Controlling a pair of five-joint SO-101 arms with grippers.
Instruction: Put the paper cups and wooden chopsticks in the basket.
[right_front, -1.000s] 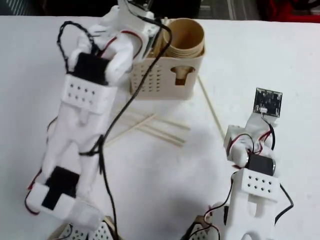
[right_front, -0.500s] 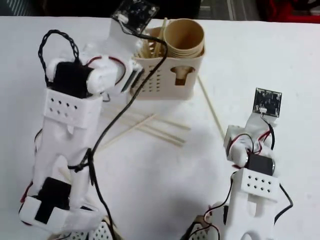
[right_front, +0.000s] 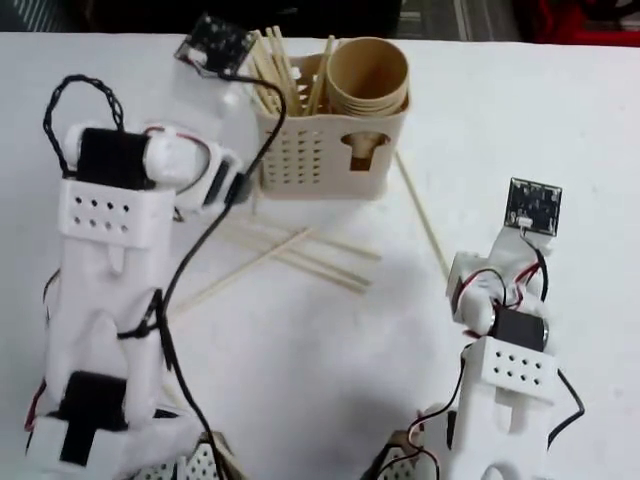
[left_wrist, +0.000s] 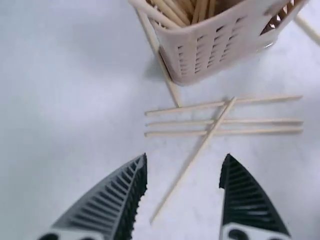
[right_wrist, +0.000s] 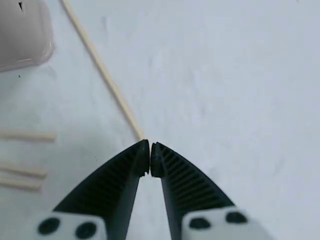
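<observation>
A beige perforated basket stands at the back of the table, holding stacked paper cups and several upright wooden chopsticks. Several loose chopsticks lie crossed on the table in front of it; the left wrist view shows these chopsticks and the basket. My left gripper hovers open and empty over the table, short of that pile. One more chopstick lies to the right of the basket. My right gripper is shut and empty, its tips at the near end of that chopstick.
The left arm with its black cable stretches along the left side of the white table. The right arm is folded at the front right. Bare tabletop lies between the arms. A basket corner shows in the right wrist view.
The left arm has drawn back from over the basket toward the left and front. Chopsticks now stand uncovered in the basket. The right arm has not moved.
</observation>
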